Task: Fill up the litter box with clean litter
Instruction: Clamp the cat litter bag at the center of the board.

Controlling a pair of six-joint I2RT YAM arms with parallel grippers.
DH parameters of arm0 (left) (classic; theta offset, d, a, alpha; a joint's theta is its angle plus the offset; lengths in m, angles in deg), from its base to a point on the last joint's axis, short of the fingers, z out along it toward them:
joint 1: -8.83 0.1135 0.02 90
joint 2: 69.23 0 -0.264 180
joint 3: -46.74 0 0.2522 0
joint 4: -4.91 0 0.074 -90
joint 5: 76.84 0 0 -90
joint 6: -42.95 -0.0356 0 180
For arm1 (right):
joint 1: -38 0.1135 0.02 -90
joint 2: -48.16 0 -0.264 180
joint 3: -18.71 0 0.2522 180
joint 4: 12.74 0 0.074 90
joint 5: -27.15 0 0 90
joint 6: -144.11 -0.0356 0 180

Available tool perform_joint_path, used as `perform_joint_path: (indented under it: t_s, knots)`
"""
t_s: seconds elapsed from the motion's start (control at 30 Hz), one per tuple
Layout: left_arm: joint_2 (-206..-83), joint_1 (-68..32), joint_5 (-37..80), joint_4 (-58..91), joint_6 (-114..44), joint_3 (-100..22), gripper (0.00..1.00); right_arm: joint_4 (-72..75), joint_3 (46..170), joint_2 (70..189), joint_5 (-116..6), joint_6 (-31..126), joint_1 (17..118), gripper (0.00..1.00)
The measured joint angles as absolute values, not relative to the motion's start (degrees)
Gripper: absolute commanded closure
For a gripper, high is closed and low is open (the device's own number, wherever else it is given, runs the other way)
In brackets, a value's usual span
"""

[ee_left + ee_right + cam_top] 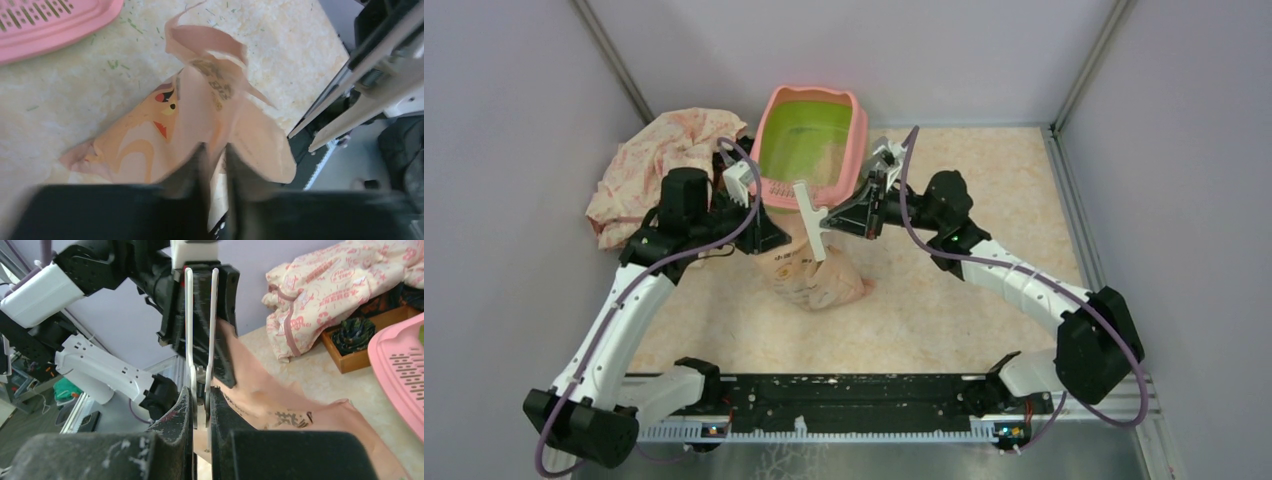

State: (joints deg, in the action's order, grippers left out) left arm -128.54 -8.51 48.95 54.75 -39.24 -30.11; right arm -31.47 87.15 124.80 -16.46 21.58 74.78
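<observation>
Between the left jaws, peach bag (200, 115) pinched, litter box (856, 130) beyond

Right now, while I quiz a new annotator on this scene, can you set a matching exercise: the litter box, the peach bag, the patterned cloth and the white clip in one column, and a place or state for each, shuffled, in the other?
Column one
1. litter box
2. peach bag
3. patterned cloth
4. white clip

Column two
A. crumpled at the far left of the table
B. pinched in the right claw
C. far middle of the table, pink rim, green inside
D. mid-table, just on the near side of the box

Pairs: 1-C, 2-D, 3-A, 4-B
</observation>
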Motion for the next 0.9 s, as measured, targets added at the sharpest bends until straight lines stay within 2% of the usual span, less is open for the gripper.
perform_joint_path:
  t_s: [0.23,0.5,0.9]
  knots:
    - [-131.45,-8.69,47.99,54.44,-40.24,-31.14,1.00,-48.59,81.88,125.57,-16.76,14.17,70.32,1.00]
    - [-129.09,-7.59,43.81,57.35,-40.46,-33.04,1.00,-64.30,81.38,132.34,-16.87,7.70,69.88,1.00]
    - [-126.23,-6.44,41.80,62.03,-40.57,-34.87,1.00,-64.26,90.38,136.76,-15.01,10.02,72.46,1.00]
